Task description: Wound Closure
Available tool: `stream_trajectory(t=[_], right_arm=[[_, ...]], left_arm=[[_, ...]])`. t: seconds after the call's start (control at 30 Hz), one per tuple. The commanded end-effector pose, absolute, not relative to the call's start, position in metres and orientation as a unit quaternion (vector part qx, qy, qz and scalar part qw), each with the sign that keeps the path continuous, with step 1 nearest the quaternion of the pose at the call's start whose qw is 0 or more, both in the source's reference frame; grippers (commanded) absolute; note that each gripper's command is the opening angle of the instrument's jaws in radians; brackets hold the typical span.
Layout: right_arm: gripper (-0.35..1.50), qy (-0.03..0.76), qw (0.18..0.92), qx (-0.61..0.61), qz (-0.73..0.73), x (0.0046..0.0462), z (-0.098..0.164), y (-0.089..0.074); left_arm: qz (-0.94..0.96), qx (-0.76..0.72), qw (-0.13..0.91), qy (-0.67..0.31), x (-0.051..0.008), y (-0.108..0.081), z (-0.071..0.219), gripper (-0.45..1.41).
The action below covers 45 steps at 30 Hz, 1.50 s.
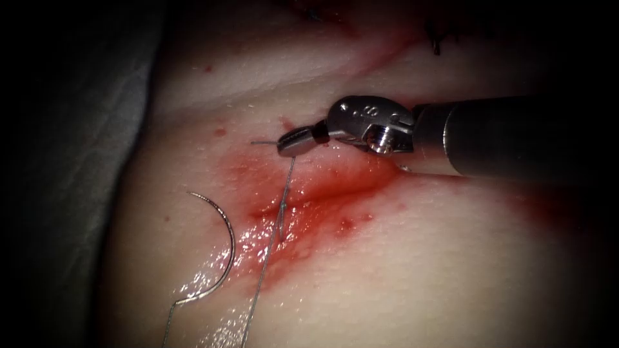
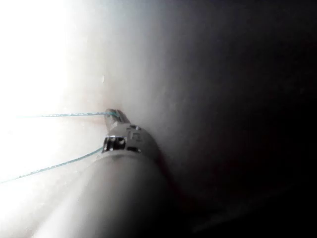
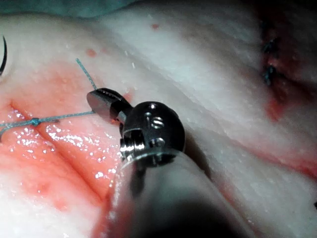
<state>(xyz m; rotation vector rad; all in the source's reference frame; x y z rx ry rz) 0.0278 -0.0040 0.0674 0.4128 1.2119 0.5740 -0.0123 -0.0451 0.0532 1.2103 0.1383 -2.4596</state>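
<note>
We read the step in hand as knot work on the thread [image 1: 286,187]: the right claw [image 1: 293,143] is closed on the thread near its short free end, which projects to the left of the tips in the endoscope view, and the strand runs down from the claw to a small knot [image 1: 282,207] seated on the cut [image 1: 303,200] at frame centre. In the left wrist view we see the left claw [image 2: 115,114] gripping a thread strand [image 2: 64,115] that runs off taut to the side. The needle [image 1: 222,248] is held by neither claw; it lies free on the tissue [image 1: 419,270] to the left of the cut, lower left of the frame, not in the tissue, its curve open leftward and thread trailing from its lower end. In our judgement any next move calls for even, opposed tension so the knot seats flat. Red fluid [image 1: 322,193] coats the cut, and the wet surface glistens near the needle
</note>
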Motion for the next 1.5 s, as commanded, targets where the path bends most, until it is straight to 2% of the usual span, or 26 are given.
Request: stream_trajectory(t=[0.03,0.37,0.63,0.67,0.7,0.73,0.77,0.8,0.9,1.07,1.5], right_arm=[[-0.35,0.559,0.762,0.189,0.266,0.0286,0.068,-0.004],[-0.35,0.564,0.759,0.187,0.267,0.0286,0.068,-0.004],[-0.35,0.583,0.745,0.199,0.256,0.0294,0.067,-0.005],[-0.05,0.585,0.745,0.195,0.254,0.0295,0.067,-0.005],[0.62,0.586,0.743,0.194,0.258,0.0296,0.066,-0.005],[0.91,0.586,0.743,0.195,0.259,0.0297,0.066,-0.005],[1.11,0.586,0.742,0.196,0.260,0.0297,0.066,-0.005],[1.23,0.586,0.741,0.197,0.263,0.0298,0.065,-0.005],[1.35,0.586,0.739,0.203,0.266,0.0299,0.064,-0.006],[1.41,0.594,0.723,0.205,0.287,0.0292,0.061,-0.004],[1.43,0.594,0.739,0.136,0.289,0.0254,0.058,-0.008]], left_arm=[[-0.878,0.433,0.199,0.053,-0.0128,-0.046,0.054,-0.45],[-0.878,0.416,0.216,0.091,-0.0124,-0.046,0.054,-0.45],[-0.868,0.444,0.208,0.078,-0.0129,-0.045,0.053,-0.45],[-0.866,0.451,0.204,0.073,-0.0131,-0.044,0.052,-0.45],[-0.865,0.455,0.201,0.067,-0.0132,-0.044,0.052,-0.45],[-0.865,0.458,0.195,0.058,-0.0133,-0.043,0.051,-0.45],[-0.865,0.460,0.192,0.052,-0.0134,-0.043,0.051,-0.45],[-0.866,0.462,0.188,0.046,-0.0136,-0.042,0.051,-0.45],[-0.867,0.469,0.165,0.023,-0.0142,-0.040,0.050,-0.45],[-0.875,0.467,0.126,-0.034,-0.0146,-0.035,0.049,-0.45],[-0.882,0.445,0.027,-0.155,-0.0143,-0.020,0.050,-0.45]])
